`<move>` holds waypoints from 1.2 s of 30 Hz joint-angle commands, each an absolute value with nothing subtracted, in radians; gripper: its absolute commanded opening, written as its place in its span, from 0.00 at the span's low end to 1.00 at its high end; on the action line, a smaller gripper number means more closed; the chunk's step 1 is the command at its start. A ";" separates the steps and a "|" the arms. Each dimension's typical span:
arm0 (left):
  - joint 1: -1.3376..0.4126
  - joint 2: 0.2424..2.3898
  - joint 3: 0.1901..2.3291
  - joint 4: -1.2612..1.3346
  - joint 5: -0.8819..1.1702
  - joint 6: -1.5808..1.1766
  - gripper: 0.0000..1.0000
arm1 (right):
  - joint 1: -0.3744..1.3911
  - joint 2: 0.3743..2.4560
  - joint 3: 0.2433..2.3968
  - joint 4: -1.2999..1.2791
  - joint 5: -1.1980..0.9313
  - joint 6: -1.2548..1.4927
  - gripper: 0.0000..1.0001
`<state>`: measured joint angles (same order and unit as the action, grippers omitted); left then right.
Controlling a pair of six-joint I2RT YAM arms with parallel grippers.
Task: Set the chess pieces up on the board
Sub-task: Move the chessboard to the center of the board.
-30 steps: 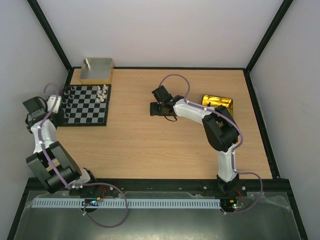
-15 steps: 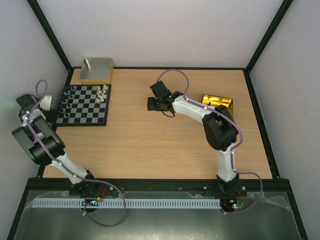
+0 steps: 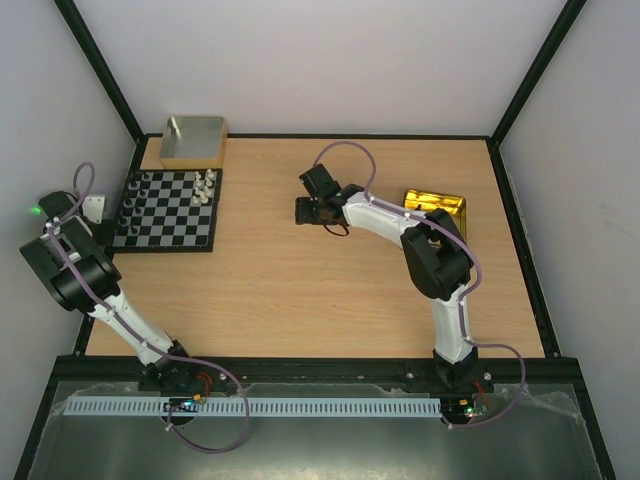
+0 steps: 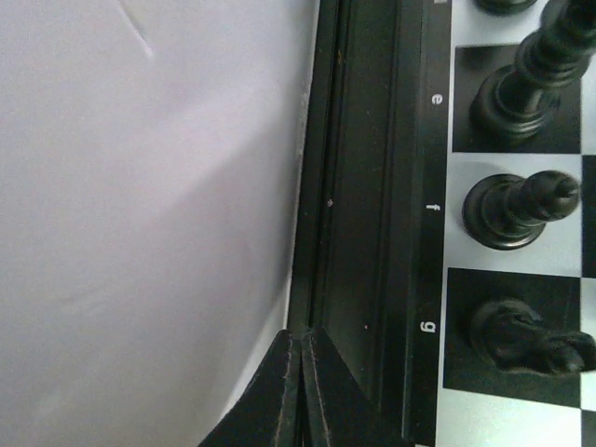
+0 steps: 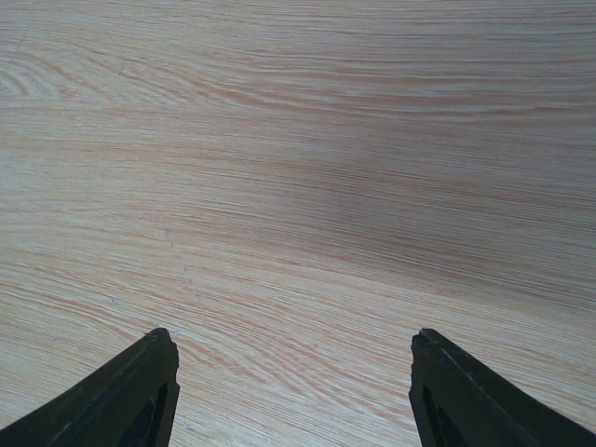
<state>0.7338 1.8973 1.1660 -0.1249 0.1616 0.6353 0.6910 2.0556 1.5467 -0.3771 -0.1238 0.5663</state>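
Observation:
The chessboard (image 3: 170, 215) lies at the table's far left. Black chessmen (image 3: 137, 190) stand along its left edge and several cream-white chessmen (image 3: 205, 186) stand near its far right corner. My left gripper (image 3: 102, 208) is shut and empty, just off the board's left edge. In the left wrist view its closed tips (image 4: 303, 337) lie over the black frame rail (image 4: 358, 186), beside the board's border (image 4: 430, 196); three black pieces (image 4: 515, 210) stand on squares to the right. My right gripper (image 3: 301, 210) is open and empty over bare wood (image 5: 291, 337).
A grey box with a tan rim (image 3: 193, 141) stands behind the board. A gold tin (image 3: 435, 206) lies at the right, behind the right arm. The white side wall (image 4: 140, 186) is right beside my left gripper.
The left arm has swung outward to the left and its gripper has come down just off the board's left side. The right gripper has shifted slightly left and farther.

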 commanded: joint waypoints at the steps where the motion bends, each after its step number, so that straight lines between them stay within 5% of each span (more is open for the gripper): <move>1: 0.741 1.947 1.197 -0.084 0.161 0.603 0.02 | 0.687 2.062 1.578 -0.409 -0.107 0.566 0.66; 36: 0.758 2.128 1.304 -0.273 0.433 0.578 0.03 | 0.686 2.105 1.643 -0.419 -0.123 0.554 0.65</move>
